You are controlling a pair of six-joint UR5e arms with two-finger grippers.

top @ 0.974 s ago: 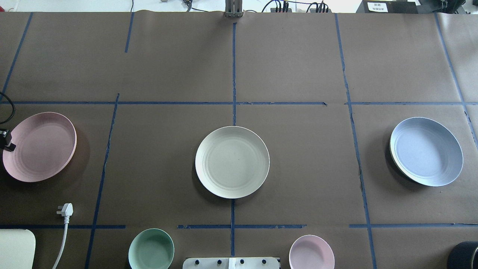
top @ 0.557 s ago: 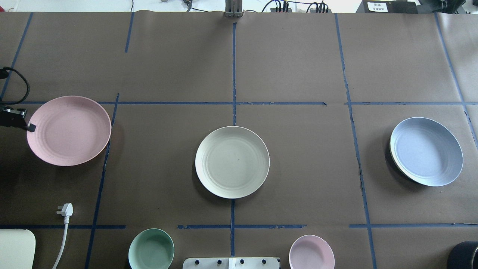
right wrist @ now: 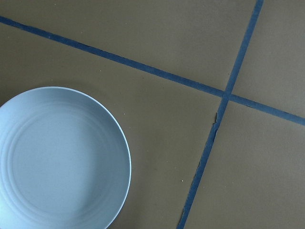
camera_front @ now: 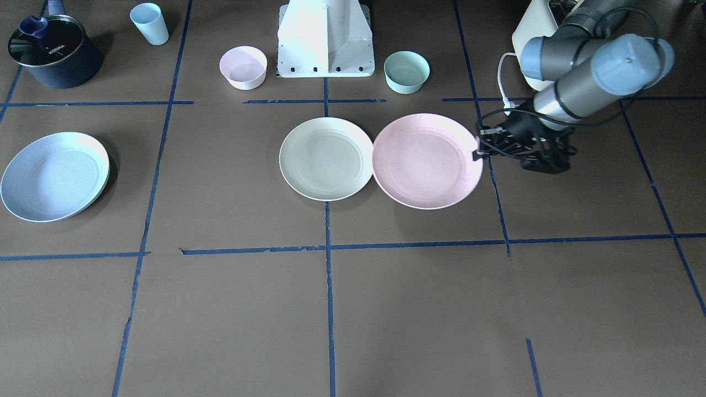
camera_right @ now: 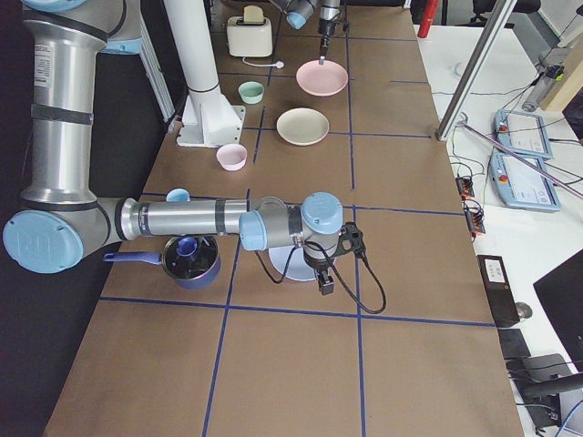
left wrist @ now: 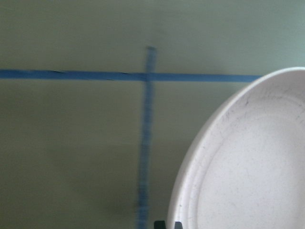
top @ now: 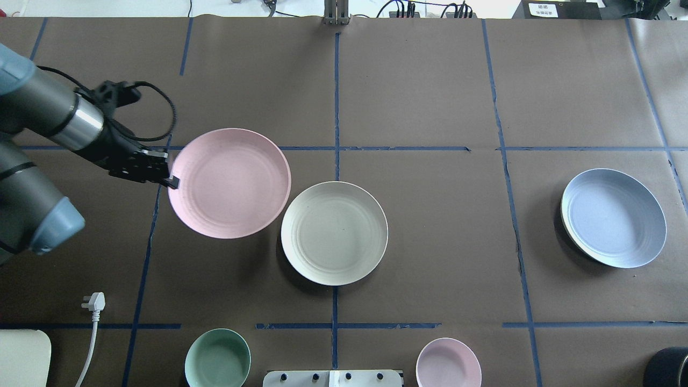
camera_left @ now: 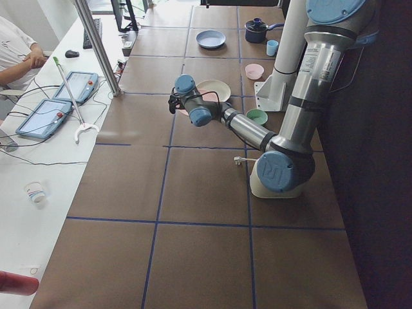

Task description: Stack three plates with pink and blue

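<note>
Pink plate (top: 230,183) is held left of centre, its left rim pinched by the left gripper (top: 173,181), its right edge at the rim of the cream-white plate (top: 334,233) lying mid-table. Well to the right lies the blue plate (top: 614,217), the right gripper (camera_right: 325,284) near it; whether that one is spread or pressed together I cannot tell.

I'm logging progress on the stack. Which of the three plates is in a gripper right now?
The pink plate: the left gripper pinches its rim. The cream plate beside it and the blue plate far off lie ungripped.
</note>
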